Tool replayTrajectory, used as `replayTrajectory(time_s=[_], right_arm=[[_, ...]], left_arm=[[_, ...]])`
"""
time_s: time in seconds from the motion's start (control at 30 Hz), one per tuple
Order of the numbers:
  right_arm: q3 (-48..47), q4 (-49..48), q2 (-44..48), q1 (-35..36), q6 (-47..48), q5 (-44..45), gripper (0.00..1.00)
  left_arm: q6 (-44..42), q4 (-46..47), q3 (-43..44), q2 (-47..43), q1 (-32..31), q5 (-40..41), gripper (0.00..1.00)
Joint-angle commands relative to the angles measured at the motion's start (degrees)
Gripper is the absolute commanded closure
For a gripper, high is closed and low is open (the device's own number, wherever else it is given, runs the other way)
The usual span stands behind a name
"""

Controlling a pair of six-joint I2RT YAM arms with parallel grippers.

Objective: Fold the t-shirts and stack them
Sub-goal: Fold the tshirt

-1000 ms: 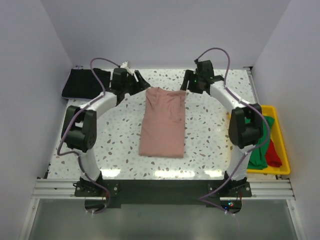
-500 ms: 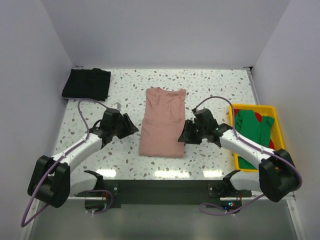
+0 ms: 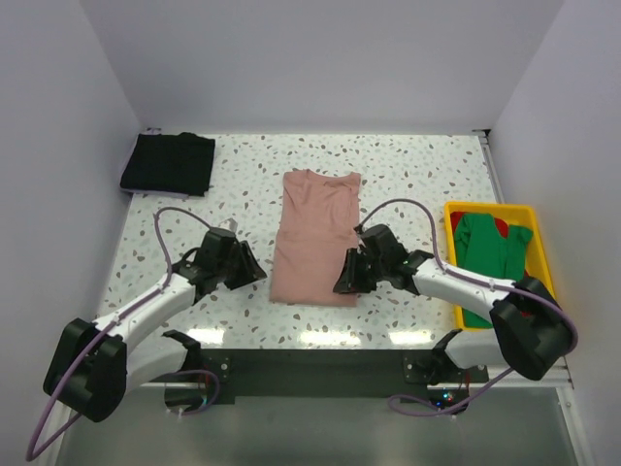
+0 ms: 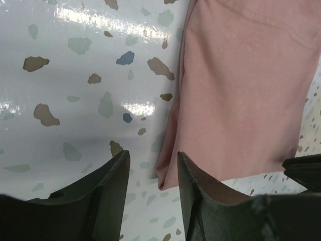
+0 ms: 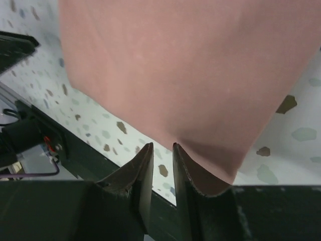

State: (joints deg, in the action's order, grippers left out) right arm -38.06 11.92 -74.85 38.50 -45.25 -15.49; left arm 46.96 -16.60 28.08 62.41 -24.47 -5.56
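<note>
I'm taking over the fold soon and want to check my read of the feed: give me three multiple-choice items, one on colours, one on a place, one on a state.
1. Which colours of cloth lie in the yellow bin?
A. black and pink
B. green and red
C. blue and white

2. Where on the table does the black t-shirt lie?
A. near right corner
B. centre
C. far left corner

3. How do the left gripper's jaws stand?
A. shut on the black t-shirt
B. apart, at the pink t-shirt's near left corner
C. out of view

Answers:
1 B: green cloth and red cloth show in the bin.
2 C: it lies folded at the far left.
3 B: the left wrist view shows table between the fingers.
</note>
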Motion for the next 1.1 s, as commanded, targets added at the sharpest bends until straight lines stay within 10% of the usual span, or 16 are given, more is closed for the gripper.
replayTrajectory(time_s=[0.0, 0.4, 0.73, 1.07], right_arm=[[4.0, -3.5, -1.9, 0.5, -1.8, -2.1, 0.75], [11.5, -2.8, 4.4, 0.5, -3.3, -3.1, 0.74], [13.2, 8.2, 18.2, 0.3, -6.7, 3.1, 0.47], [15.3, 1.1, 14.1, -1.2, -8.2, 1.6, 0.45]], left_arm=[[-0.1, -0.7, -1.0, -0.4, -0.3, -1.0, 0.52], [-1.2, 0.6, -3.2, 0.4, -1.0, -4.9, 0.50], [-0.3, 5.6, -6.5, 1.7, -1.4, -10.5, 0.45], [0.4, 7.4, -8.2, 2.0, -1.6, -12.0, 0.50]])
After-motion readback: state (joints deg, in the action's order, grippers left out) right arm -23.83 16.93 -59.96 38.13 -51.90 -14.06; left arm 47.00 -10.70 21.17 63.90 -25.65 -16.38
